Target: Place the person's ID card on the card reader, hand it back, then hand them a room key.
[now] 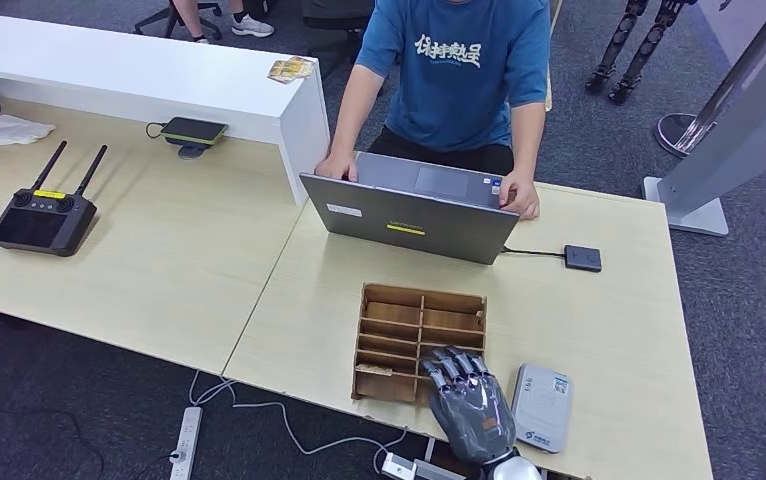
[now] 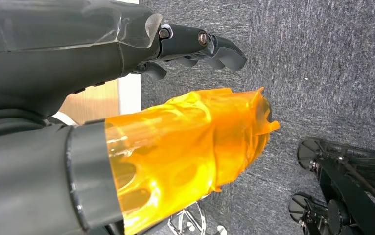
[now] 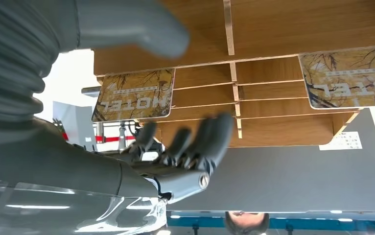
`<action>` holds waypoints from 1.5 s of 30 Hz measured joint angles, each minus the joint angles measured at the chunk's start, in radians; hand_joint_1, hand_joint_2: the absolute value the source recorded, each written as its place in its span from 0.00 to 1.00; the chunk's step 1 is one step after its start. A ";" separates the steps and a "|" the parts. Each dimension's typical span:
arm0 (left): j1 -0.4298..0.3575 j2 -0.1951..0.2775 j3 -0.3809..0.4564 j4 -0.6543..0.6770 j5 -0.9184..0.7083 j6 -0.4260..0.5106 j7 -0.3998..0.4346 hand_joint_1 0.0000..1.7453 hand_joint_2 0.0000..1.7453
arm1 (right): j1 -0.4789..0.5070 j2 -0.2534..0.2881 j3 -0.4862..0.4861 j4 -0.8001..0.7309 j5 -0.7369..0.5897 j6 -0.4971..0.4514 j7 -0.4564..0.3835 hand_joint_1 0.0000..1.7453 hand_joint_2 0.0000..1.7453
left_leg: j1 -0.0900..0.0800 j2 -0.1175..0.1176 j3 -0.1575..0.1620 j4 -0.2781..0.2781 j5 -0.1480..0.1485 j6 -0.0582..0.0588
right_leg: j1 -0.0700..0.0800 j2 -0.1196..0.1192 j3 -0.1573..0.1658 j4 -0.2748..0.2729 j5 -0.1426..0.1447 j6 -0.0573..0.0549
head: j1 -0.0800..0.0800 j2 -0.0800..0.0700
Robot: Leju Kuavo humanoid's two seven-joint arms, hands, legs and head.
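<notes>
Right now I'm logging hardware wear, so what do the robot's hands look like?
The right hand is dark grey with a glossy back plate and darker segmented fingers. The left hand is similar, its thick thumb wrapped in wrinkled translucent orange film.

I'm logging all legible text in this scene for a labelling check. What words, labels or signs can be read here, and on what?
"HOTEL", seen upside down: card in the wooden rack.
"HOTEL", upside down, partly cut off: second card in the rack.
Shirt: white print, too stylised to read.
Laptop stickers, white and yellow: too small.
White device label: too small.
White label behind the rack: blurred.
</notes>
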State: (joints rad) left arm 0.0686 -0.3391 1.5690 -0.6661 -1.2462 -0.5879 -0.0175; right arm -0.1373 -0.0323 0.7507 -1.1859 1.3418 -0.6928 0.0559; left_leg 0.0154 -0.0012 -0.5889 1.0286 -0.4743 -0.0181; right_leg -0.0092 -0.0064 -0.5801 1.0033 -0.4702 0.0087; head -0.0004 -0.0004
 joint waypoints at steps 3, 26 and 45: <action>0.000 0.000 0.000 0.000 0.001 0.000 0.000 0.00 0.00 | 0.000 0.000 0.000 0.000 0.000 0.000 -0.003 0.97 1.00 | 0.000 0.000 0.000 0.000 0.000 0.000 | 0.000 0.000 0.000 0.000 0.000 0.000 | 0.000 0.000; 0.000 0.000 0.000 0.000 0.005 0.000 0.002 0.00 0.00 | 0.003 -0.004 0.000 -0.024 0.001 -0.001 -0.035 0.97 1.00 | 0.000 0.000 0.000 0.000 0.000 0.000 | 0.000 0.000 0.000 0.000 0.000 0.000 | 0.000 0.000; 0.000 0.000 0.000 0.000 0.002 0.000 0.001 0.00 0.00 | 0.016 -0.003 -0.004 -0.047 0.013 -0.001 -0.058 0.00 1.00 | 0.000 0.000 0.000 0.000 0.000 0.000 | 0.000 0.000 0.000 0.000 0.000 0.000 | 0.000 0.000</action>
State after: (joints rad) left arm 0.0688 -0.3391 1.5690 -0.6661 -1.2442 -0.5881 -0.0162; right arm -0.1210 -0.0356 0.7472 -1.2331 1.3547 -0.6935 -0.0023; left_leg 0.0154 -0.0012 -0.5889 1.0286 -0.4743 -0.0181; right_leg -0.0092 -0.0064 -0.5800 1.0033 -0.4702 0.0087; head -0.0004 -0.0004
